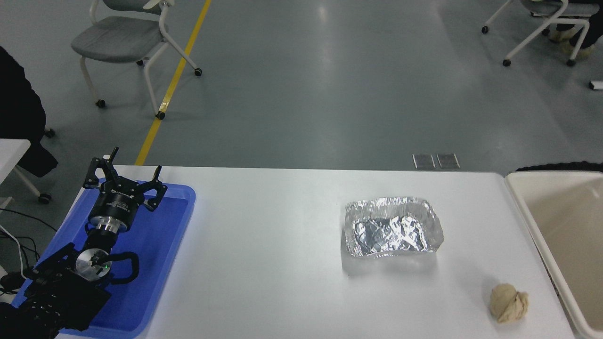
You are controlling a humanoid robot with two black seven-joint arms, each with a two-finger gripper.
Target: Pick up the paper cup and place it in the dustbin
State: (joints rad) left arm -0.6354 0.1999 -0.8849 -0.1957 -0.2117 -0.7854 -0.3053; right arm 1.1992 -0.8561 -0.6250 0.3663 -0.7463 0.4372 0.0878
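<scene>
The paper cup is out of view. The cream-white dustbin [520, 190] stands at the table's right end, cut off by the picture's right edge; the part of its inside that shows holds nothing. My right gripper and arm are out of view. My left gripper [125, 176] is parked at the lower left over the blue tray [176, 226], open and empty.
A silver foil tray [393, 233] sits right of the table's middle. A beige dough-like lump [508, 303] lies near the front right, close to the dustbin. Chairs stand on the floor beyond the table. A person's dark clothing shows at the left edge.
</scene>
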